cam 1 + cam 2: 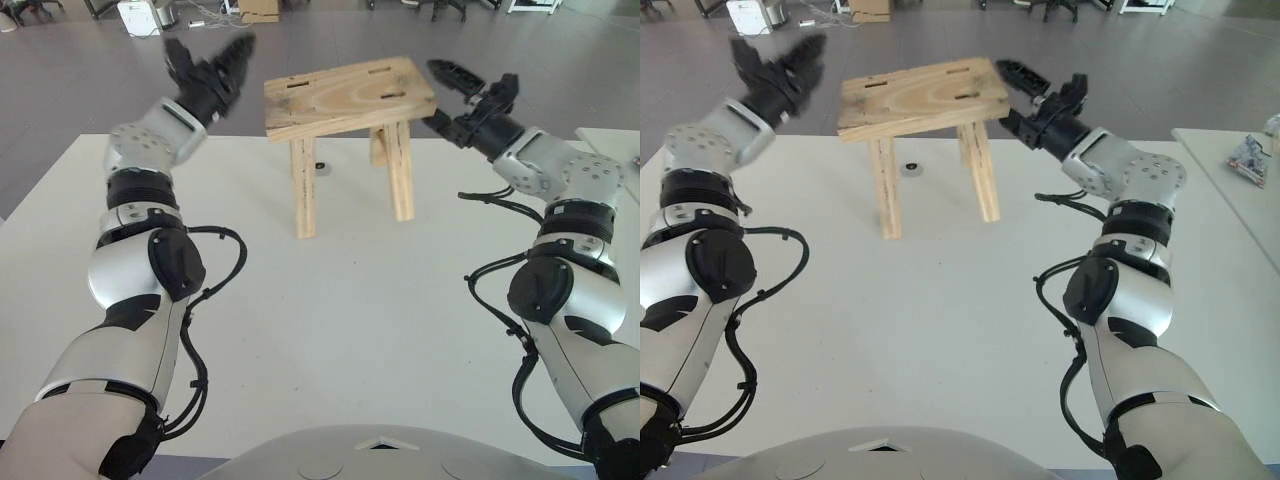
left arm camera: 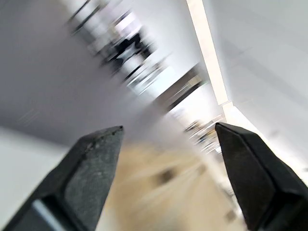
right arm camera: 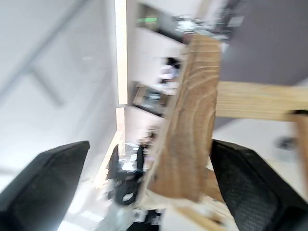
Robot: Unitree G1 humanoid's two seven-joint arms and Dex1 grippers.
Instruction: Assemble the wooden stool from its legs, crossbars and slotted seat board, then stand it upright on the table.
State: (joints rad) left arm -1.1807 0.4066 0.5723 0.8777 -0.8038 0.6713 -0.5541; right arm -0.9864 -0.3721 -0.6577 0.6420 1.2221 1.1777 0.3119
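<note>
The stool [image 1: 350, 100] stands upright at the far middle of the table [image 1: 330, 330], seat on top, legs down. The left gripper [image 1: 212, 62] hangs spread and empty left of the seat, apart from it. The right gripper [image 1: 482, 85] is spread too, grasping nothing, with the seat's right end between its fingers. That is the likely risk: a careless pull-back could snag the board and tip the stool, or loosen a slotted joint.
</note>
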